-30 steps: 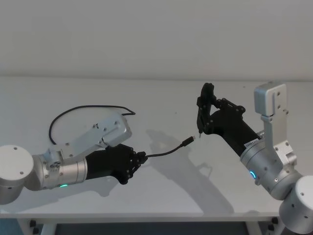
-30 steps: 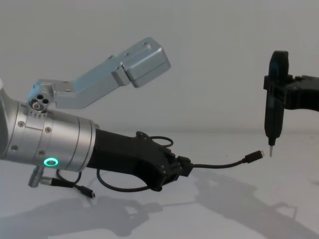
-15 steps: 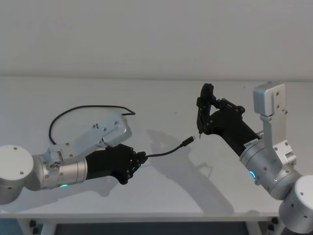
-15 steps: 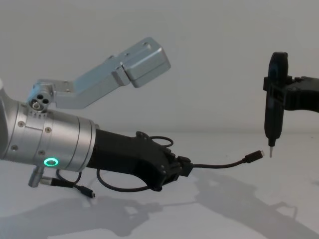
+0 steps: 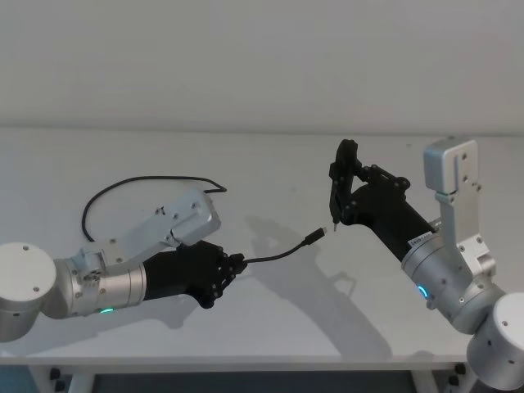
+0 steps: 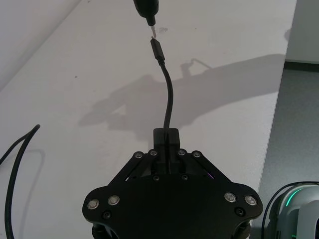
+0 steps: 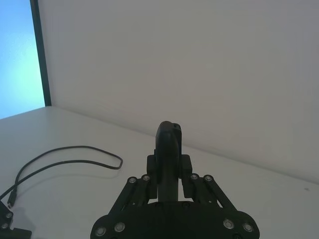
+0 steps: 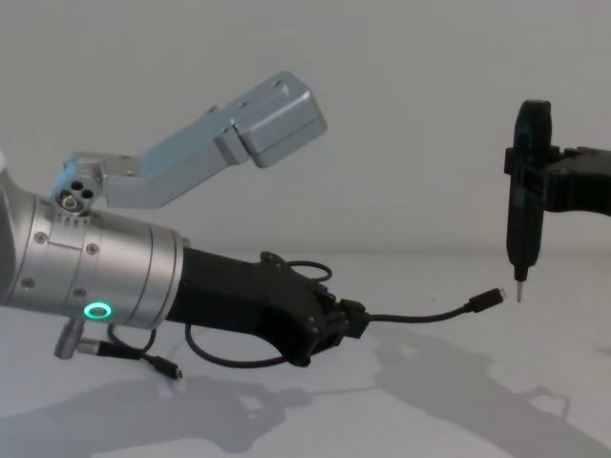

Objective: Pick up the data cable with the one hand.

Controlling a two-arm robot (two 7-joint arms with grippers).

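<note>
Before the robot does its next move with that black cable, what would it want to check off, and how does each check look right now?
1. Left end effector shut on the data cable: ok.
2. Free plug end lifted off the table: ok, it juts out in the air in the chest view.
3. Rest of the cable clear of snags: cannot tell, its loop trails behind the left arm on the table.
4. Right end effector holds the pen-like tool upright: ok.
5. Gap between tool tip and plug: ok, close but apart.
</note>
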